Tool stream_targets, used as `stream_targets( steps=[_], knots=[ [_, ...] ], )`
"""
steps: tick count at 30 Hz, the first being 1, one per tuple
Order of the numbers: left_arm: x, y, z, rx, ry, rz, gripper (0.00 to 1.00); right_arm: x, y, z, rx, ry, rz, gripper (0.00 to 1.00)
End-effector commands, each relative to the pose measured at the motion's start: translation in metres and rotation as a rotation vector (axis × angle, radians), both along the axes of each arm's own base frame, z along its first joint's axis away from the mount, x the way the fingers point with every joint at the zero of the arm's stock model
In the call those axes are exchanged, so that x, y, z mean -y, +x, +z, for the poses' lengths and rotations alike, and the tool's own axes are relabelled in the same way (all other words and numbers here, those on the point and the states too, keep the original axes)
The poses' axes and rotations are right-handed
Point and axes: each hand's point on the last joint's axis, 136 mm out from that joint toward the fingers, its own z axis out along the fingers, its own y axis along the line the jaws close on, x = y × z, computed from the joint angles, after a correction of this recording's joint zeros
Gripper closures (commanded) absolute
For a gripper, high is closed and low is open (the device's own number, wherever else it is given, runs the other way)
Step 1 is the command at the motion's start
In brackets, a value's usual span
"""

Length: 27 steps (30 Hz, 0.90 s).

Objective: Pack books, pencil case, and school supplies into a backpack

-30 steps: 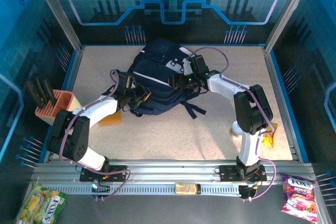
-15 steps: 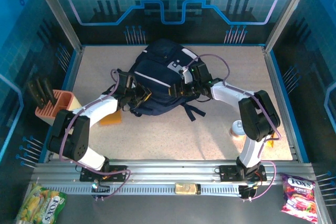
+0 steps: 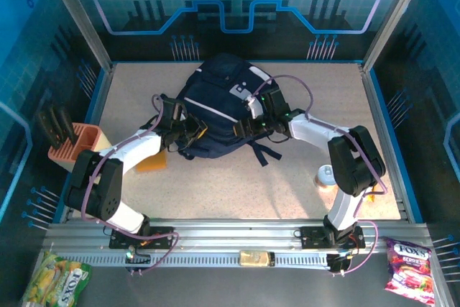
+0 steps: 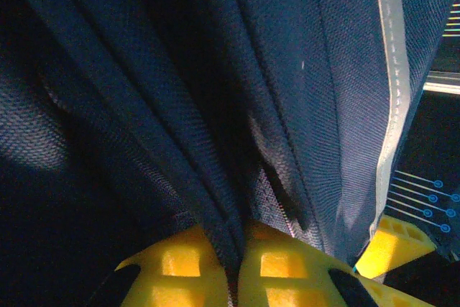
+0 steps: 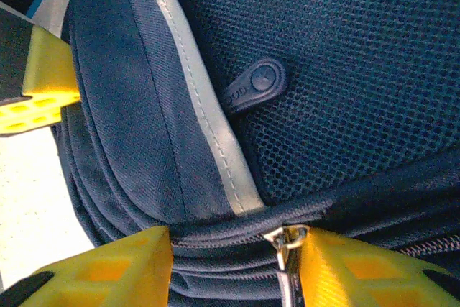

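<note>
- Backpack [image 3: 215, 98]: lying flat on the table [image 3: 215, 192], just past centre toward 12 o'clock, straps trailing off toward 5 o'clock.
- Zip: in the right wrist view the metal zip pull [image 5: 286, 244] sits on a zip line that looks shut to its left. The bag's inside is hidden.
- Left tool [image 3: 188, 133]: at the pack's 8 o'clock edge. Its yellow fingers [image 4: 183, 267] are pressed together on a pinched fold of the navy fabric, bracing the bag.
- Right tool [image 3: 255, 121]: at the pack's 4 o'clock edge. The fingers are spread and straddle the zip, with the pull just inside one of them and not clamped.
- School supplies: the flat orange-yellow pad [image 3: 153, 162] lies on the table at the pack's 7 o'clock, partly under the left arm, so it is not yet packed.
- Books and pencil case: cannot tell whether they are inside.
- Progress, my judgement: zip-handling stage. At least the pad is left to load, and the compartment must be open for that.
- Surroundings: pink rack [image 3: 74, 143] with black pieces at the table's 9 o'clock edge.
</note>
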Motion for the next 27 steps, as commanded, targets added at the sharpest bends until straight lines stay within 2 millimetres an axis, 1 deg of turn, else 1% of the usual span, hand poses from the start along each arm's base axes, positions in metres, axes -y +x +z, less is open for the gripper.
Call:
stream_targets(
  steps=[1,7,12,17,20,22,27],
  knots=[
    [0.017,0.002,0.021,0.056,-0.030,-0.088,0.93,0.006,-0.004,-0.001,0.063,-0.056,0.018,0.53],
    [0.018,0.002,0.021,0.057,-0.032,-0.090,0.93,0.012,-0.002,-0.009,0.071,-0.097,0.000,0.53],
    [0.018,0.002,0.021,0.056,-0.035,-0.089,0.93,0.012,0.000,-0.013,0.063,-0.114,-0.001,0.70],
    [0.019,0.002,0.021,0.055,-0.039,-0.089,0.93,0.013,0.000,-0.011,0.085,-0.134,0.005,0.90],
    [0.020,0.003,0.022,0.054,-0.046,-0.090,0.93,0.010,-0.007,-0.008,0.099,-0.150,0.028,0.95],
    [0.021,0.003,0.022,0.055,-0.051,-0.091,0.93,0.006,-0.014,-0.006,0.116,-0.162,0.045,0.96],
    [0.028,0.006,0.023,0.057,-0.066,-0.099,0.93,-0.010,-0.036,-0.004,0.150,-0.197,0.128,0.96]
  ],
)
